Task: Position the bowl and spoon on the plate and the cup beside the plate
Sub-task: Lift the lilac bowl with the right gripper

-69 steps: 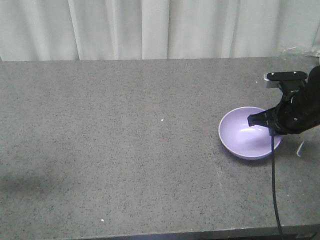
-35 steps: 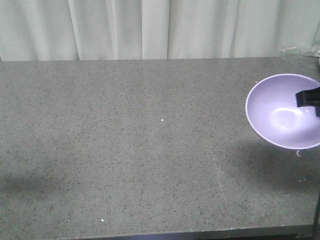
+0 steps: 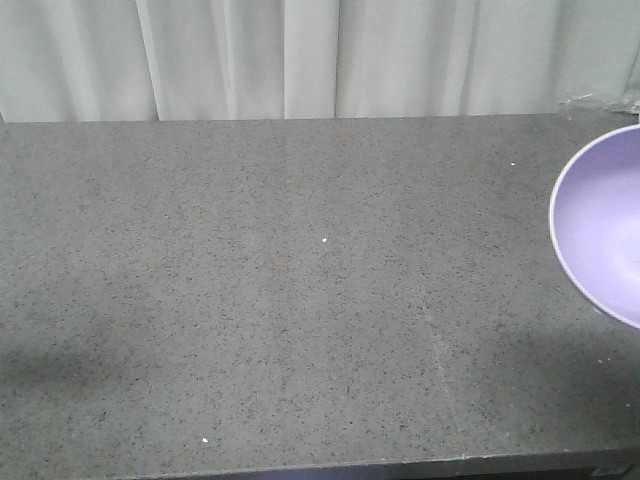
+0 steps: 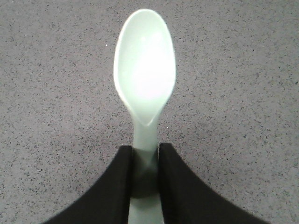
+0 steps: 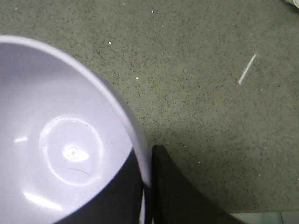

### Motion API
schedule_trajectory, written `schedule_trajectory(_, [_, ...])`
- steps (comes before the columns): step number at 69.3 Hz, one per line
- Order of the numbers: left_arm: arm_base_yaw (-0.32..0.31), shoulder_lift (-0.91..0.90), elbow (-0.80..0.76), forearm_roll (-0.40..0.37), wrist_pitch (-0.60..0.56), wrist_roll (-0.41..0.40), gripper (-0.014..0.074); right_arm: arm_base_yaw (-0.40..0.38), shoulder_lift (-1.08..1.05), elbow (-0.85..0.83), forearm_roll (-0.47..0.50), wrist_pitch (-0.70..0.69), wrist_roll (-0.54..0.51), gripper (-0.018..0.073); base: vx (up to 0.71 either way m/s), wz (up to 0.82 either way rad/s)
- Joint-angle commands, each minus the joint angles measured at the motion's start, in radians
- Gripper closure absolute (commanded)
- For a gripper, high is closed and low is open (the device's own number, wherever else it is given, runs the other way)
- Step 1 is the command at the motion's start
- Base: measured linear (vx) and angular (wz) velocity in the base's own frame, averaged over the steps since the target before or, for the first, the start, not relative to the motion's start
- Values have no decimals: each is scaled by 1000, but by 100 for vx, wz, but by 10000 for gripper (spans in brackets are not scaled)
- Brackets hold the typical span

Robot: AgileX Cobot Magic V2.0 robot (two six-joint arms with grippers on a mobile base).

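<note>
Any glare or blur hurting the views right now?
Left wrist: glare washes the spoon scoop nearly white, though the left tool grip on its handle shows clearly. Right wrist: small highlights in the bowl, rim readable. Front: bowl cropped at right edge, soft shadow on the table lower left.

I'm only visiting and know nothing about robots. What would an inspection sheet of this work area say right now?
Surface: grey speckled table with a few tiny white specks.
Job's things: lavender bowl at the right edge of the front view; mint spoon over the table; plate and cup not in view.
Clutter: a thin white sliver lying on the table.
Hands: left hand shut on the spoon's handle; right hand pinching the bowl's rim, one finger inside, one outside.
Cables: nothing seen.
Surroundings: pale curtain behind the table.
</note>
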Motion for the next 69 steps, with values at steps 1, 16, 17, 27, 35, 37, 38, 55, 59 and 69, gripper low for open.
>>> schedule_trajectory(1, [2, -18, -24, -4, -57, 0, 603, -5, 4, -28, -11, -44, -7, 566, 0, 0])
schedule_trajectory(16, [2, -18, -24, -4, -57, 0, 603, -5, 4, -28, -11, -44, -6, 566, 0, 0])
schedule_trajectory(17, [2, -18, -24, -4, -57, 0, 603, -5, 4, -28, -11, -44, -6, 566, 0, 0])
schedule_trajectory(27, [2, -18, -24, -4, -57, 0, 603, -5, 4, -28, -11, -43, -6, 566, 0, 0])
schedule_trajectory(35, [2, -18, -24, -4, -57, 0, 603, -5, 4, -28, -10, -43, -6, 566, 0, 0])
schedule_trajectory(37, [2, -18, -24, -4, -57, 0, 603, -5, 4, -28, -10, -43, -6, 566, 0, 0])
schedule_trajectory(38, [2, -18, -24, -4, -57, 0, 603, -5, 4, -28, -10, -43, -6, 566, 0, 0])
schedule_trajectory(55, [2, -18, -24, -4, -57, 0, 603, -5, 4, -28, -10, -43, -6, 566, 0, 0])
schedule_trajectory(59, [2, -18, -24, -4, -57, 0, 603, -5, 4, -28, -10, -43, -6, 566, 0, 0])
schedule_trajectory(69, [2, -18, -24, -4, -57, 0, 603, -5, 4, -28, -10, -43, -6, 566, 0, 0])
